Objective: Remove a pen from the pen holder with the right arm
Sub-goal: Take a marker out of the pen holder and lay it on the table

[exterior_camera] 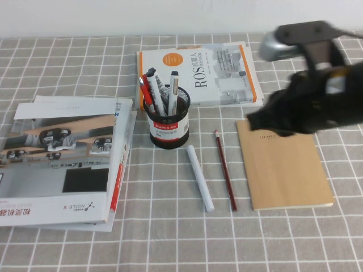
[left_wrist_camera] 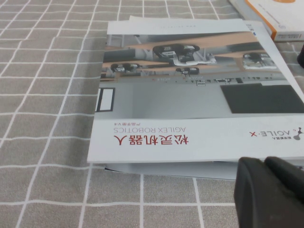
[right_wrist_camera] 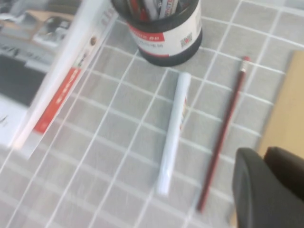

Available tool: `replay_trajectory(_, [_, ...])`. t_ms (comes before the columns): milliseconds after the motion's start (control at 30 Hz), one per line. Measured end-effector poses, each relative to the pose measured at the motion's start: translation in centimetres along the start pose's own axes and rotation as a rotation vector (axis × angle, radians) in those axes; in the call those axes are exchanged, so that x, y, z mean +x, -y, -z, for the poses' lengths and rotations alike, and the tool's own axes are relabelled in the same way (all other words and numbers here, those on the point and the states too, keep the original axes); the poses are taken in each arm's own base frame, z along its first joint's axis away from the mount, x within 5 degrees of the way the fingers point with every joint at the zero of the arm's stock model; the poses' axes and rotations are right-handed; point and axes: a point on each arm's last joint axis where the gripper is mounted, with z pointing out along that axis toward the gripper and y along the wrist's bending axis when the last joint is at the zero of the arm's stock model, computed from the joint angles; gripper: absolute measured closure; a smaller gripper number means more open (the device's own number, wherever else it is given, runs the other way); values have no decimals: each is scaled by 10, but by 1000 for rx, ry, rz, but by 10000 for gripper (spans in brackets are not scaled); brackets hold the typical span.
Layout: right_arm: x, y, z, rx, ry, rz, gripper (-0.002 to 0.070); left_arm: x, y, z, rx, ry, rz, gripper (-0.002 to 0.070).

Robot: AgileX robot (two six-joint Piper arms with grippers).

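We see our right claw [right_wrist_camera: 264,159] closed tight and empty above the notebook [exterior_camera: 283,170], pens [exterior_camera: 160,93] standing upright in the cup [exterior_camera: 168,130] to its left, our left claw [left_wrist_camera: 264,166] closed beside the booklet [left_wrist_camera: 190,109]

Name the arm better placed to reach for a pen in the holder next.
Right. The right gripper, shut, hovers over the brown notebook near the pen holder, which shows in its wrist view. The left gripper sits at the near edge of the brochure, farther from it.
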Motion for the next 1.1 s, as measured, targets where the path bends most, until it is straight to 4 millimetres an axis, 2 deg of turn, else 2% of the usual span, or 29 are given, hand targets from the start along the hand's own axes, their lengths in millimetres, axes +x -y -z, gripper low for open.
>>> replay_trajectory(100, [15,-1,45,-2,47,25,681,0,0,0,0,0,0,680])
replay_trajectory(233, [42,1,89,-1,105,51,687,0,0,0,0,0,0,680])
replay_trajectory(400, [83,7,120,-1,136,64,688,0,0,0,0,0,0,680])
replay_trajectory(533, [114,13,132,8,95,72,688,0,0,0,0,0,0,680])
replay_trajectory(633, [130,14,139,10,38,70,688,0,0,0,0,0,0,680])
replay_trajectory(733, [139,15,140,7,-4,66,688,0,0,0,0,0,0,680])
replay_trajectory(833, [144,19,131,28,-9,73,688,0,0,0,0,0,0,680])
replay_trajectory(1100, [174,39,84,86,123,89,688,0,0,0,0,0,0,680])
